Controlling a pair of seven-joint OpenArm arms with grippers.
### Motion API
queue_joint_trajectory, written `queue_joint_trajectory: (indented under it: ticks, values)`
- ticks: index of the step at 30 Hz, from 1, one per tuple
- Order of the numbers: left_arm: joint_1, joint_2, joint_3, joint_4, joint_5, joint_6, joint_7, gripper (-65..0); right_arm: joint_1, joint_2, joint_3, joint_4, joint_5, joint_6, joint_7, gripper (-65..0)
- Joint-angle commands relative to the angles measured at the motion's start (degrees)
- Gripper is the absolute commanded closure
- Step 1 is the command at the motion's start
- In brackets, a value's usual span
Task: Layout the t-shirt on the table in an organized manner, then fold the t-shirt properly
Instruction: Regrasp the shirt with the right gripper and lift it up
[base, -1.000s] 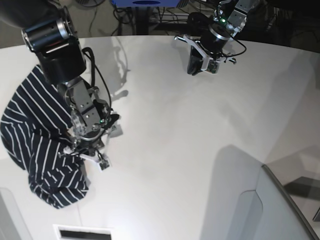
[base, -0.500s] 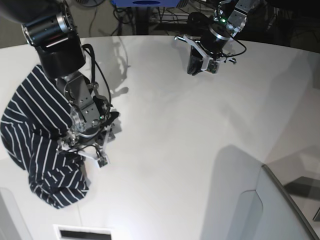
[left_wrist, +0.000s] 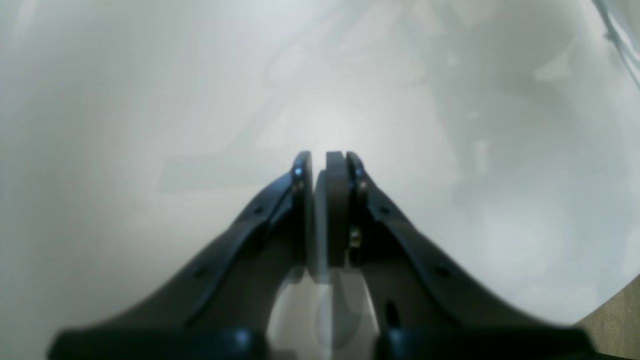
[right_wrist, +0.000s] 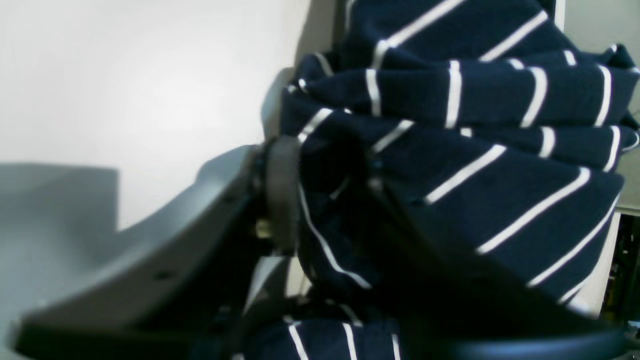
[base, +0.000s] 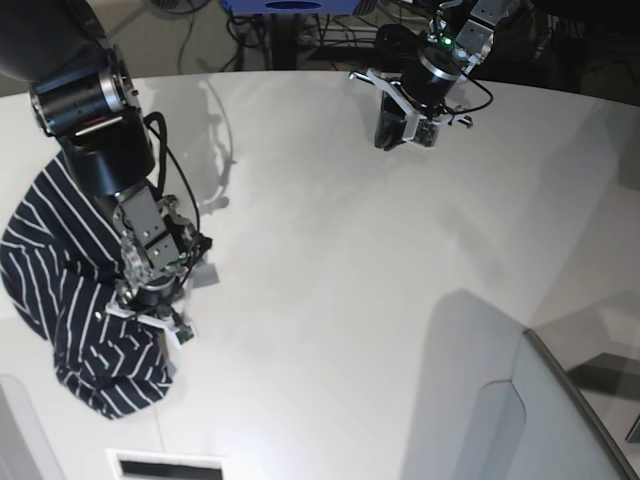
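You're dealing with soft, light cloth that sags and bunches, so take the t-shirt (base: 60, 300) by a hem or shoulder edge. It lies crumpled at the table's (base: 330, 260) left side. Your right gripper (base: 145, 310) pinches a fold of it. Far right, the left gripper (base: 400, 135) rests on the table pressed together, empty, well apart.

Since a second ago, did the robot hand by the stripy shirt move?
Yes. The right hand slid toward the base view's left, away from the bare white table and farther over the t-shirt, with fabric between its fingers.
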Motion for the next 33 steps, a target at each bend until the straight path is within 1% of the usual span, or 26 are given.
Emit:
queue_joint_trajectory:
  ticks: [1, 2, 7, 10, 12, 13, 14, 17, 20, 26, 27, 30, 33]
  values:
    - [0.77, -0.35, 0.08, -0.33, -0.05, 0.30, 3.82, -5.8, 1.66, 0.14, 0.24, 0.78, -0.64, -0.80, 0.75, -2.6]
    - [0.77, -0.35, 0.08, -0.50, -0.05, 0.30, 3.82, -5.8, 1.66, 0.14, 0.24, 0.78, -0.64, -0.80, 0.75, 0.0]
    - [0.68, -0.26, 0.08, -2.61, -0.05, 0.30, 3.65, -5.8, 1.49, -0.48, 0.06, 1.21, -0.64, -0.45, 0.75, 0.0]
    - [0.68, -0.26, 0.08, -3.31, -0.05, 0.30, 3.56, -5.8, -0.62, -0.48, 0.06, 6.40, -0.64, -0.28, 0.39, 0.0]
    - [0.68, -0.26, 0.08, -3.58, -0.05, 0.30, 3.56, -5.8, -3.08, -0.57, -0.02, 13.26, -0.64, -0.19, -0.31, 0.0]
    - [0.68, -0.26, 0.08, -3.58, -0.05, 0.30, 3.56, -5.8, -4.23, -0.65, -0.02, 16.86, -0.64, 0.25, -1.89, 0.0]
    - [0.68, -0.26, 0.08, -3.67, -0.05, 0.30, 3.56, -5.8, -5.11, -1.18, -0.02, 19.94, -0.64, 1.39, -3.39, 0.0]
    - [0.59, -0.26, 0.08, -3.75, -0.05, 0.30, 3.56, -5.8, -7.48, -2.06, 0.15, 30.14, -0.64, 5.53, -8.40, 0.0]
    - [0.33, -0.26, 0.08, -3.75, -0.05, 0.30, 3.56, -5.8, -9.24, -2.15, 0.15, 38.49, -0.55, 7.64, -11.56, 0.0]
    - [0.24, -0.17, 0.08, -3.75, -0.05, 0.30, 3.47, -5.8, -10.29, -2.15, 0.06, 53.26, -0.46, 10.62, -18.42, 0.0]
    - [0.24, -0.17, 0.08, -3.75, -0.05, 0.30, 3.47, -5.8, -10.12, -2.15, 0.06, 55.19, -0.46, 10.71, -19.21, 0.0]
    - [0.24, -0.17, 0.08, -3.75, -0.05, 0.30, 3.47, -5.8, -9.77, -2.15, 0.06, 58.09, -0.38, 10.80, -19.91, 0.0]
    - [0.15, -0.17, 0.08, -3.75, -0.05, 0.30, 3.47, -5.8, -9.24, -2.32, 0.06, 57.74, -0.38, 10.80, -19.91, -0.3]
